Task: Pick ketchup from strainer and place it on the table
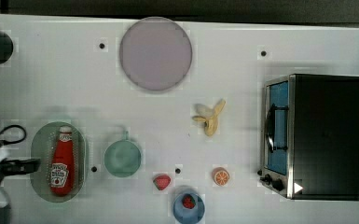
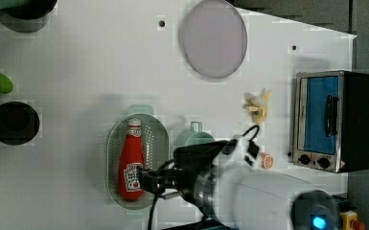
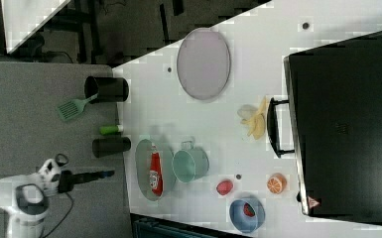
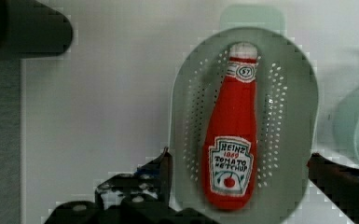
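The fingers (image 4: pixel 168 172) stand fully apart, one on each side of the strainer (image 4: pixel 298 93) in the wrist view, and they grip nothing. The gripper (image 4: pixel 238 175) hangs above the label end of the ketchup (image 4: pixel 231 140), clear of it, with the bottle's width lying between the two fingers; this spread is judged to suit a straight descent onto the body of the bottle.

The ketchup lies flat along the perforated floor of the strainer, cap towards the strainer's tab handle, label facing up. It lies in the middle of the strainer, apart from both long walls, which leaves each finger a channel to enter.

Position of other items, relative to the strainer in the top view:
- green cup (image 1: pixel 122 157): just beside it, on the top view's right
- strawberry (image 1: pixel 162 181): beyond the cup, same side
- lilac plate (image 1: pixel 155 53): well apart, towards the top view's upper edge

The bench (image 1: pixel 51 70) is bare between strainer and plate; this area is judged a suitable set-down zone. The pick is not yet made
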Controlling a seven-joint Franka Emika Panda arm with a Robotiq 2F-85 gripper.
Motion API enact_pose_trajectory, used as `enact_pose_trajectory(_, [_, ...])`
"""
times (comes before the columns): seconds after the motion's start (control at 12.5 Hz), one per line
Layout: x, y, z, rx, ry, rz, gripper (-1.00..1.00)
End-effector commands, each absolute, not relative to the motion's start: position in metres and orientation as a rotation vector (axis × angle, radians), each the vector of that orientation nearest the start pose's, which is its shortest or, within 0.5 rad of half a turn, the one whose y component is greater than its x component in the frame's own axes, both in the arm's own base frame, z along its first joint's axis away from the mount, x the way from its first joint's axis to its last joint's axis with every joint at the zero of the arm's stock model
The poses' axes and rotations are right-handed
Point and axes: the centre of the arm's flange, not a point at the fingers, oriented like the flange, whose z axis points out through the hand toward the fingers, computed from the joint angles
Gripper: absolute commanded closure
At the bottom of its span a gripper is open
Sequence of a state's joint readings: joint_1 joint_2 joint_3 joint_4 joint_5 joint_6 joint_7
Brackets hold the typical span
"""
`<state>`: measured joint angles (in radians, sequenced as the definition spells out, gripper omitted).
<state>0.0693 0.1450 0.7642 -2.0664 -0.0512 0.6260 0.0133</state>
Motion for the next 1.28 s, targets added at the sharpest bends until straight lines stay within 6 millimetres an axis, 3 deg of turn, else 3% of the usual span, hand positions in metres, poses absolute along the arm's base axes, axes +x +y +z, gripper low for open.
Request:
enact_pose_trajectory(0.08, [0.401,0.392,0.312,-3.103,0.104,0.092,-1.00])
enact_pose_trajectory(0.48, [0.396,0.395,0.241,-3.072,0.118,0.127,-1.00])
enact_pose_trajectory(1.12, [0.398,0.397,0.177,-3.070,0.153,0.142,-1.00])
enact_pose_trajectory(1.2, [0.399,0.396,0.172,-3.075,0.154,0.148,-0.91])
enact_pose_trajectory(1.28, [0.399,0.397,0.169,-3.074,0.151,0.148,-0.68])
